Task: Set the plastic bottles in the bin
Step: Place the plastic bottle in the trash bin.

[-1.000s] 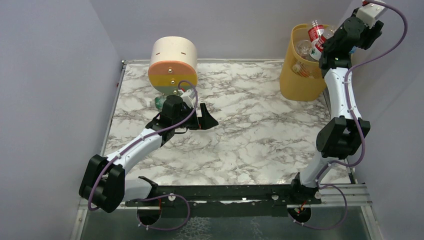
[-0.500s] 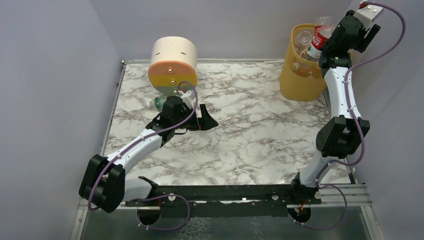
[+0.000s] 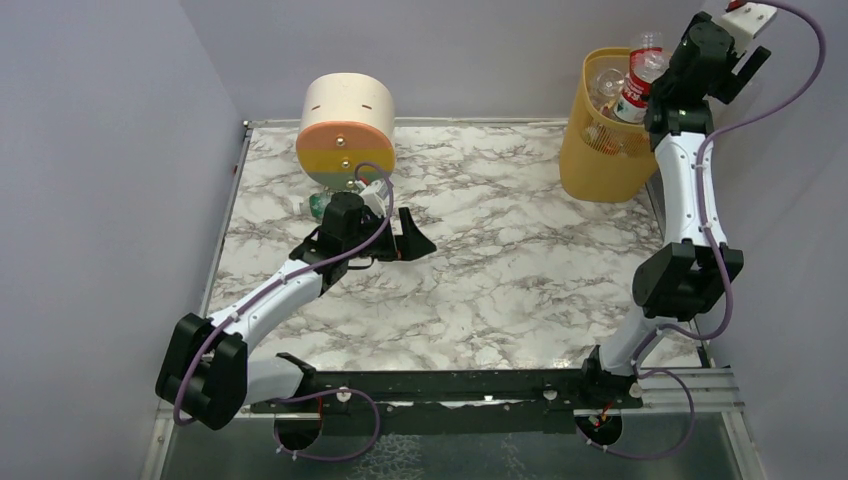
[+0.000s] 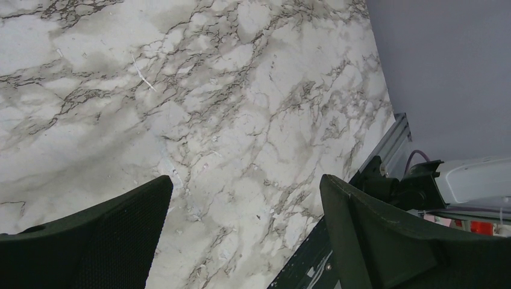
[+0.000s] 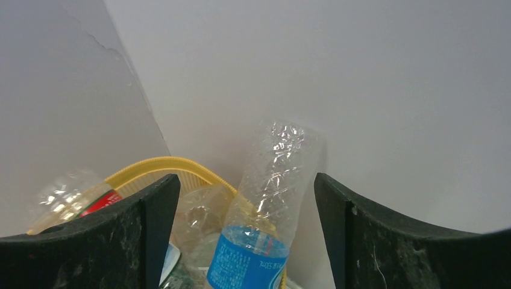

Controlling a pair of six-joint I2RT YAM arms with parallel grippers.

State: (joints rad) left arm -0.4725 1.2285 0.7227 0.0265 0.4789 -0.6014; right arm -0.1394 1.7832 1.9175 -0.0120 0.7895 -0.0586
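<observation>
- The tall translucent yellow-orange plastic bin (image 3: 600,150) is standing at the far right corner of the marble worktop (image 3: 500,270). It is holding a heap of clear plastic bottles, and 2 red-labelled bottles are poking above the rim.
- The right hand (image 5: 245,180) is hovering over the bin with its fingers spread, pinching nothing. A crumpled clear bottle with a blue label (image 5: 265,211) is standing between them, touching neither, with its lower end inside the bin.
- The left hand (image 4: 246,180) is hanging spread wide and empty over bare marble.
- 1 greenish bottle (image 3: 318,207) is lying on the worktop at the foot of the round cream-orange-yellow-green drawer unit (image 3: 345,135). It looks like the only 1 left out, so the task is probably nearing its end.
- The left wrist is covering most of that bottle, hiding its label and cap.
- The number of bottles in the bin is impossible to count.
- The drawer unit is blocking whatever lies behind it.
</observation>
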